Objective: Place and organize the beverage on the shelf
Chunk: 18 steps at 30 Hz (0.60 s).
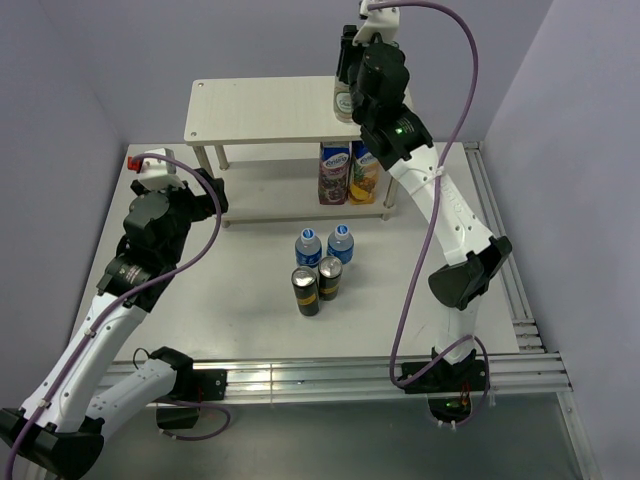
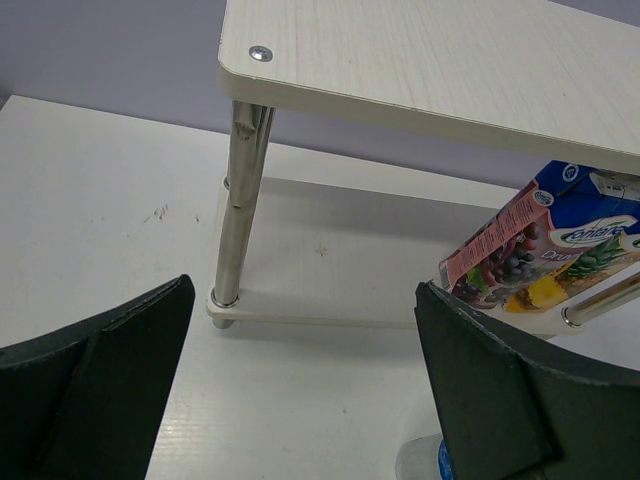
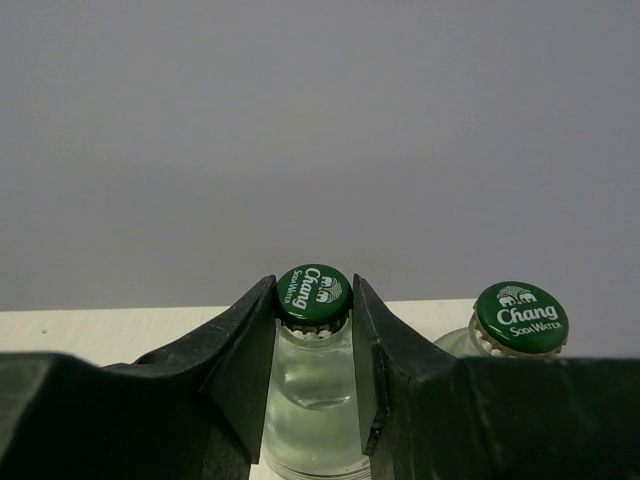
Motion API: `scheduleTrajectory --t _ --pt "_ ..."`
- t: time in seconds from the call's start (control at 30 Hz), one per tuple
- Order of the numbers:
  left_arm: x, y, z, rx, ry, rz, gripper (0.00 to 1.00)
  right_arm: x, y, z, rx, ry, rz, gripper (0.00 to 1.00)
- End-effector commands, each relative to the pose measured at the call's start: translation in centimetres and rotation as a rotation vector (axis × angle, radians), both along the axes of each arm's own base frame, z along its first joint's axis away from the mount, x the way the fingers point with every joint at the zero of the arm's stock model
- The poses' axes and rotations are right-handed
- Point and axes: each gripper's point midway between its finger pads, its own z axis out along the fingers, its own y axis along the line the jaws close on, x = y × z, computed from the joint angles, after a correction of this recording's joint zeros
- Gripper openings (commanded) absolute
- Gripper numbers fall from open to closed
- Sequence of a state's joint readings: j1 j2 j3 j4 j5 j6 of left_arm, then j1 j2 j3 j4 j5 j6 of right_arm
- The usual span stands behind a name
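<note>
My right gripper [image 1: 349, 72] is over the right end of the shelf's top board [image 1: 260, 110] and is shut on the neck of a clear glass bottle [image 3: 310, 385] with a green cap. This bottle also shows in the top view [image 1: 343, 101], standing on the board. A second green-capped glass bottle [image 3: 520, 320] stands just to its right. Two blue-labelled water bottles [image 1: 308, 246] [image 1: 341, 243] and two dark cans [image 1: 305, 291] [image 1: 329, 278] stand on the table in front of the shelf. My left gripper [image 1: 212, 192] is open and empty by the shelf's left front leg [image 2: 238, 200].
Two juice cartons [image 1: 335, 172] [image 1: 363, 176] stand on the shelf's lower board [image 2: 330, 275] at the right; one also shows in the left wrist view [image 2: 530, 250]. A water bottle's top [image 2: 418, 462] sits by my left gripper's right finger. Grey walls close the back and sides.
</note>
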<state>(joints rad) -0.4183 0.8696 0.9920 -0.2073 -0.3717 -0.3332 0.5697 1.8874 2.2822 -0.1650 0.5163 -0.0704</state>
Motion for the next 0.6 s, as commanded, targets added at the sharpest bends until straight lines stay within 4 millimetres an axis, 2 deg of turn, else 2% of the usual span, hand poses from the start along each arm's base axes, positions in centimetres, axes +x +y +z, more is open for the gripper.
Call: scheduleTrajectory --t 0.0,0.13,0.17,0.2,0.5,0.53,0.57 --pt "0.0 0.4 1.1 0.005 -0.037 0.012 0.99 -0.5 0.8 0.5 0.019 -0.019 0.033 0.05" --pt "-0.1 0.5 1.2 0.004 -0.039 0.016 0.99 -0.5 1.2 -0.1 0.013 -0.009 0.037 0.2" --pt "-0.1 0.5 1.2 0.004 -0.039 0.016 0.99 -0.6 1.4 -0.2 0.011 -0.007 0.04 0.31" --pt "-0.1 0.6 1.1 0.005 -0.038 0.018 0.99 -0.6 1.4 -0.2 0.009 -0.007 0.038 0.38" --pt "-0.1 0.7 1.3 0.0 -0.043 0.018 0.99 -1.3 1.8 -0.6 0.007 0.001 0.03 0.71" --pt "-0.1 0.7 1.3 0.002 -0.044 0.016 0.99 -1.5 1.6 -0.5 0.008 -0.001 0.021 0.84" --pt "-0.1 0.6 1.3 0.001 -0.042 0.016 0.99 -1.8 1.7 -0.5 0.006 -0.002 0.022 0.87"
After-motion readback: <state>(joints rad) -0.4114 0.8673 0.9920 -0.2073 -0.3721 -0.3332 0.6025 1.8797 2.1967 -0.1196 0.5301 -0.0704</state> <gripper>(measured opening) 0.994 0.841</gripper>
